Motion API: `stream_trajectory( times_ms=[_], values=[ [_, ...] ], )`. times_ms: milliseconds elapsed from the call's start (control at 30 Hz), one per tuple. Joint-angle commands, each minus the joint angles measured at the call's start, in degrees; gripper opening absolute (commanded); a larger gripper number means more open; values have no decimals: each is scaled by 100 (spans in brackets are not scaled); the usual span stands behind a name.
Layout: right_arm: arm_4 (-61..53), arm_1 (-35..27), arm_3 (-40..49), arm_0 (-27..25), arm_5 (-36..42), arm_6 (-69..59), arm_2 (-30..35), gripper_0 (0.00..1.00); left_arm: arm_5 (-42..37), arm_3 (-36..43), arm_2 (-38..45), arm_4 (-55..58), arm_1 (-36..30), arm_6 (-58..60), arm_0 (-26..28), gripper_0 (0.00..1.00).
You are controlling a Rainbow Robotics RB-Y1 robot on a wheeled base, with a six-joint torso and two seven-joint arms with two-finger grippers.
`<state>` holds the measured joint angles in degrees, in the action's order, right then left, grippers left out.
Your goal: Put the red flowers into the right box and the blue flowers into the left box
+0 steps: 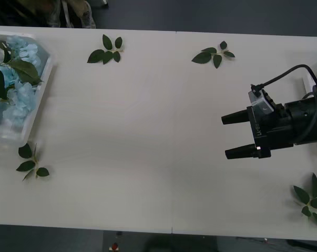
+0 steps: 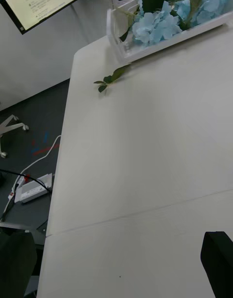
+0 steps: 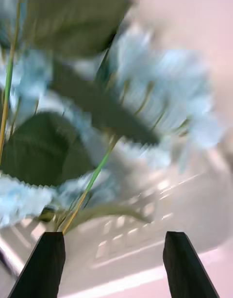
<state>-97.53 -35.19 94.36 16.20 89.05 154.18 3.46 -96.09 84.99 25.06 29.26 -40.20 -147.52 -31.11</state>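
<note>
The blue flowers (image 1: 13, 86) are lying in the left box (image 1: 40, 102), under the left gripper (image 3: 114, 264), fingers released. The right gripper (image 1: 237, 135) is hovering over the counter (image 1: 147, 147), fingers parted, empty. Sorting seems nearly finished; next, probably, the arms need retracting.

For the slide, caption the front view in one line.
Blue flowers fill the left box; open right gripper hovers over bare table amid scattered leaf sprigs.
</note>
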Motion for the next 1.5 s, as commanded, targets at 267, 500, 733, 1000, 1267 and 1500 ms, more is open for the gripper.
stream_trajectory(
  times_ms=[267, 500, 733, 1000, 1267, 1500],
  values=[
    [-12, 4, 82, 164, -11, 82, 50, 100, 776, 237, -572, 1477, 329, 821, -440, 59],
    [-12, 4, 82, 164, -11, 82, 50, 100, 2059, 387, -932, 1635, 1173, 1067, -194, 59],
    [-12, 4, 82, 164, -11, 82, 50, 100, 3465, 457, -1469, 2576, 1603, 1032, 641, 58],
    [-12, 4, 82, 164, -11, 82, 50, 100, 3729, 466, -2391, 4975, 1296, 847, 1107, 58],
    [-12, 4, 82, 164, -11, 82, 50, 100, 3017, 466, -2892, 6504, 821, 276, 1054, 58],
    [-12, 4, 82, 164, -11, 82, 50, 100, 1778, 466, -2734, 6680, 645, 232, 588, 59]
  ],
)
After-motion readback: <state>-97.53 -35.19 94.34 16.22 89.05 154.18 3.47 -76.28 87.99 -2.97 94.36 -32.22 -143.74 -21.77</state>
